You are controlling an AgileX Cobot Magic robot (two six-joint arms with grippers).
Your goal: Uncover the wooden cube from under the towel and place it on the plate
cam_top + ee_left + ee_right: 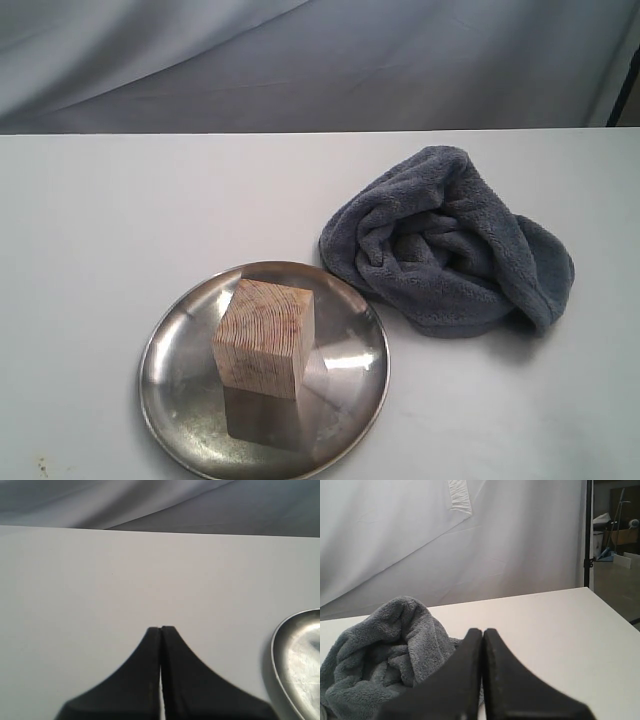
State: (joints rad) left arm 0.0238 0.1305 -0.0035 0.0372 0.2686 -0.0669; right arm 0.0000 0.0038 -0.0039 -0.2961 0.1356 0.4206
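Pale wood on shiny steel: wooden cube (264, 338) sitting upright near the middle of the plate (170, 395). Grain lines plain on the top and the two near faces, and a dim reflection of it in the dish below. Fully uncovered, out in the open.

Plate down at 7 o'clock of the white table (90, 220) in the exterior view, lying flat, raised rim all round, a few scuffs catching the light.

Over at 2 o'clock from the plate, the towel (450, 245): dark grey-blue, fluffy, bunched into a loose rumpled heap, stitched hem curling round its 4 o'clock side. Near edge of the heap just beside the plate's rim; touching or not, too close to call.

Grey backdrop cloth (300, 60) hanging beyond the table's far edge, up at 12 o'clock.

Left gripper (160, 628) pinched tight, both black halves pressed together with only a hairline seam between, carrying nothing. Hanging over bare table, a slice of the plate's rim off to one side.

Right gripper (482, 630) likewise clamped closed and empty, tips meeting, with the heaped towel lying just beyond it on the tabletop.
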